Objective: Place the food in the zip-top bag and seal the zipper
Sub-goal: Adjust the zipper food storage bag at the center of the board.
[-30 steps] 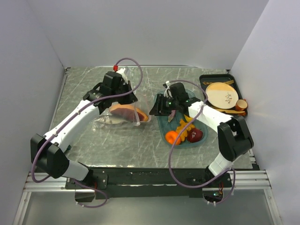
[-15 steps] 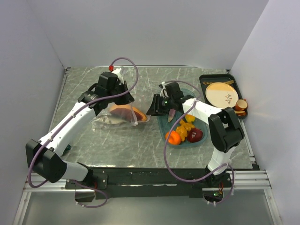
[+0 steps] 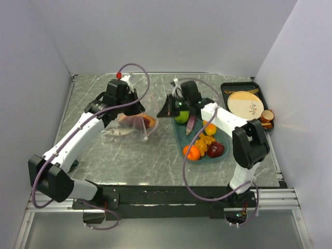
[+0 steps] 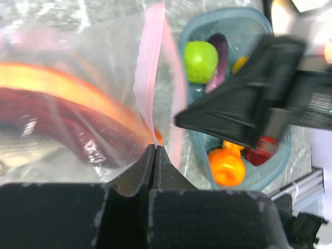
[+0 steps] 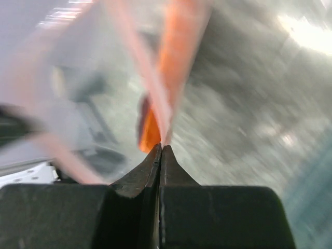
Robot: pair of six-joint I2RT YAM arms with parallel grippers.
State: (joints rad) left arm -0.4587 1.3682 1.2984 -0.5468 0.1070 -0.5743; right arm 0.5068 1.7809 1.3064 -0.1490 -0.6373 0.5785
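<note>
Centre-left in the top view: crinkly clear zip-top bag [image 3: 133, 122] with a curved brown-red slice [image 4: 67, 111] inside. Clamped shut on its thin pale pink zipper [image 4: 148, 78]: left gripper [image 4: 154, 147] and right gripper [image 5: 161, 147]. Centre-right, in the translucent teal tray [image 3: 178, 136]: glossy round lime [image 3: 181, 116], orange [image 3: 191, 152], dark apple [image 3: 216, 150].

Motion smears the right wrist view so the zipper [image 5: 137, 62] and an orange shape [image 5: 150, 132] are mere streaks, while in the left wrist view the blurred right gripper [image 4: 187, 118] hides part of the teal tray [image 4: 233, 11] and the red-brown slice [image 4: 62, 114] runs off the left edge.
</note>
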